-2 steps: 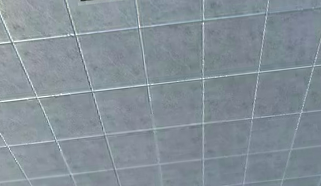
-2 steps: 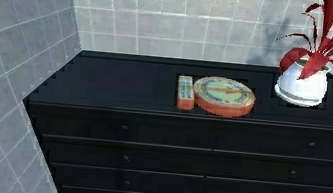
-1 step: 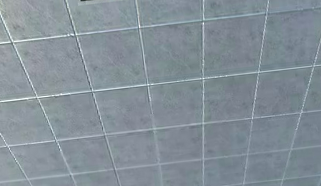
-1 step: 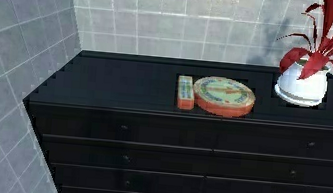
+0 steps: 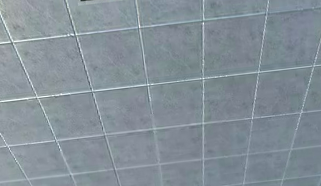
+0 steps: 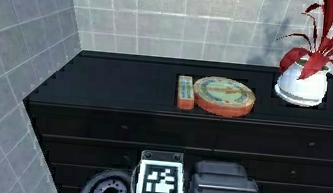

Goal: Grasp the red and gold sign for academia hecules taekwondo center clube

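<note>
Nearest, at the arm side view's bottom edge: dark gripper [image 6: 107, 189] beside white black-marked square [image 6: 160, 179]; cannot tell the fingers' state or load. Farther out, flat on long black drawer-fronted bench [image 6: 105, 87]: round red and gold sign [image 6: 223, 96]. Looks like approach; calls for lifting, then extending toward it.

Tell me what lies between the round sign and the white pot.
Nothing: bare black dresser top separates the sign and the pot, seen in the arm side view.
</note>
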